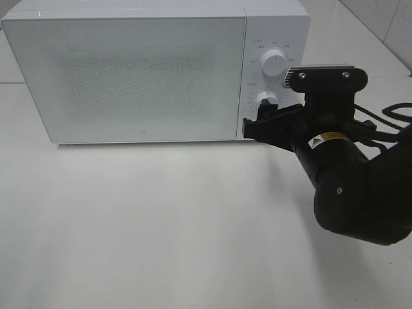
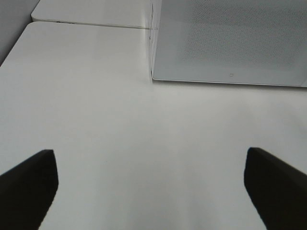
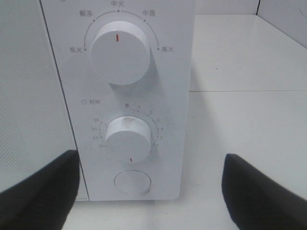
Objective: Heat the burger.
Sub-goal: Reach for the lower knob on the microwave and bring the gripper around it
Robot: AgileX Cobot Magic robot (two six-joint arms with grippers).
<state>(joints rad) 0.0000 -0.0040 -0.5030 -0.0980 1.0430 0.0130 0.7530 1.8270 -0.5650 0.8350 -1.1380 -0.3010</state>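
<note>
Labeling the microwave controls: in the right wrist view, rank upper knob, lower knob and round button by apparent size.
Largest: upper knob.
Next: lower knob.
Smallest: round button.
All sit on one flat panel, so nearness hardly skews it.

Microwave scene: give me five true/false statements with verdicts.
1. The microwave door is shut. True.
2. The burger sits on the table before the microwave. False: no burger shows in any view.
3. The right gripper faces the control panel, jaws open. True.
4. The upper knob has its red mark at the rightmost setting. False: it points straight up.
5. The left gripper holds a plate. False: it is open and empty above the table.
</note>
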